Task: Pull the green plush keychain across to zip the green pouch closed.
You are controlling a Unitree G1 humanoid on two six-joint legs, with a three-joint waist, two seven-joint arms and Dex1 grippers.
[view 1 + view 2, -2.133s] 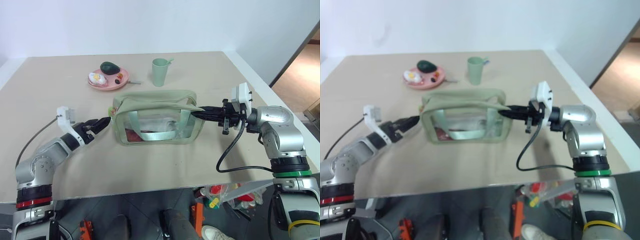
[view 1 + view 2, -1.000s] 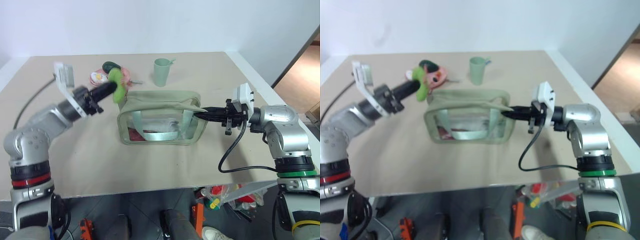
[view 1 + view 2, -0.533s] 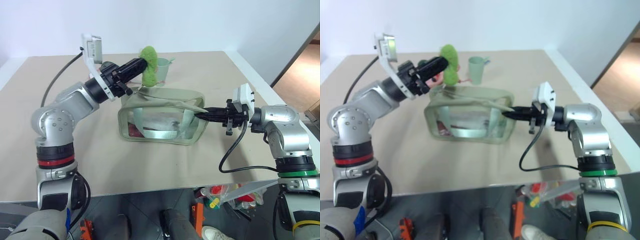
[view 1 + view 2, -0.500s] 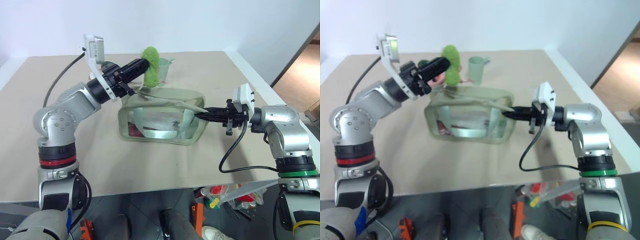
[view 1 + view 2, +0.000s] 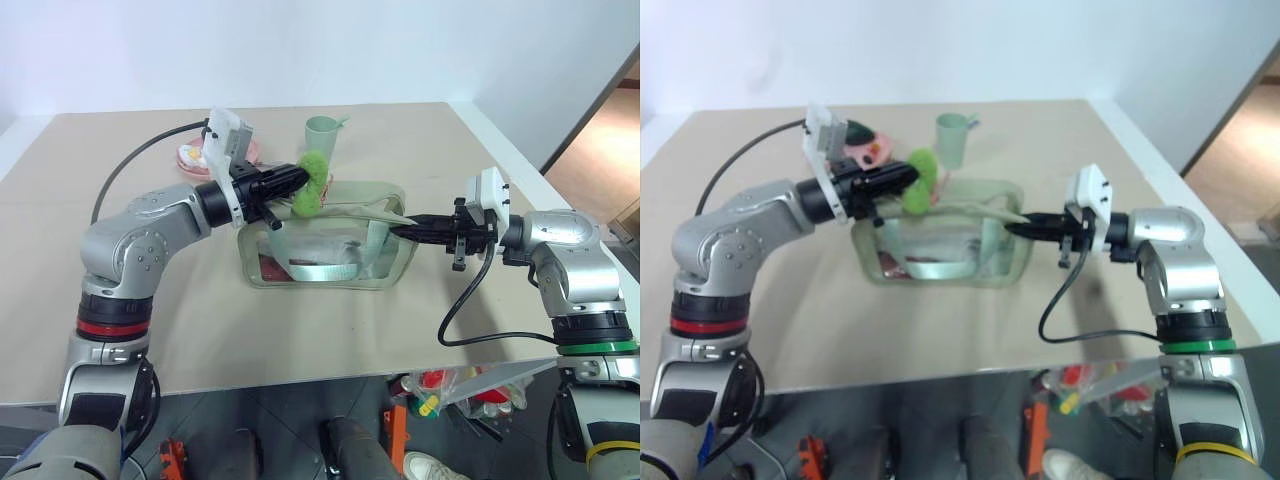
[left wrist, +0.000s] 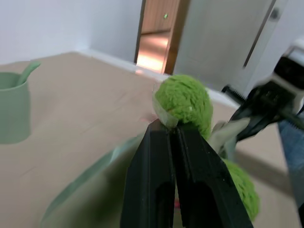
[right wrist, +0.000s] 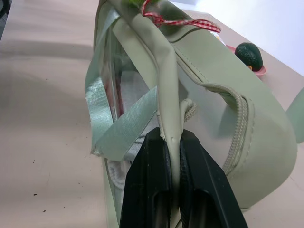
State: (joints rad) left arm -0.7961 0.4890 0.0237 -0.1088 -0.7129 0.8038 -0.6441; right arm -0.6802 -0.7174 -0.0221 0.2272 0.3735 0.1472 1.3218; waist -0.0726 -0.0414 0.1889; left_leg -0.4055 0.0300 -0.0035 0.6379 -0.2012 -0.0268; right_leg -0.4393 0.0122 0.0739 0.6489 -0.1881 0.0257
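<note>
Head views: green pouch point(image 5: 325, 235) sits mid-bench point(image 5: 300, 330), long side toward the robot. Left gripper point(image 5: 300, 178) reaches level over the pouch's top, fingers pinched together on the green plush keychain point(image 5: 312, 187), which hangs just above the zipper line near the middle of the top. Right gripper point(image 5: 398, 229) is clamped on the pouch's right end, holding it against the pull. Pink plate point(image 5: 210, 158) and pale green cup point(image 5: 320, 142) stand behind the pouch, apart from it.

Left wrist view: 2 black fingers point(image 6: 156, 156) closed tight on the base of the keychain point(image 6: 183, 100); fuzzy lime lump bulges past the tips, a second lobe lower down. Cup point(image 6: 12, 111) off to one side.

Right wrist view: fingers point(image 7: 152, 175) shut on a folded seam of the pouch point(image 7: 223, 128) at its end. Zipper teeth run away along the top; a red checked ribbon point(image 7: 190, 23) shows at the far end.

Doing the step well, as I judge it: keep the pull low and along the zipper line toward the right gripper, not upward, so the slider runs rather than lifting the bag. Right gripper should hold firm and keep the top taut. Plush is soft; grip near the pull tab so it does not slip.

Pouch look: pale sage fabric, clear side panels, webbing handles, contents dimly visible inside.
</note>
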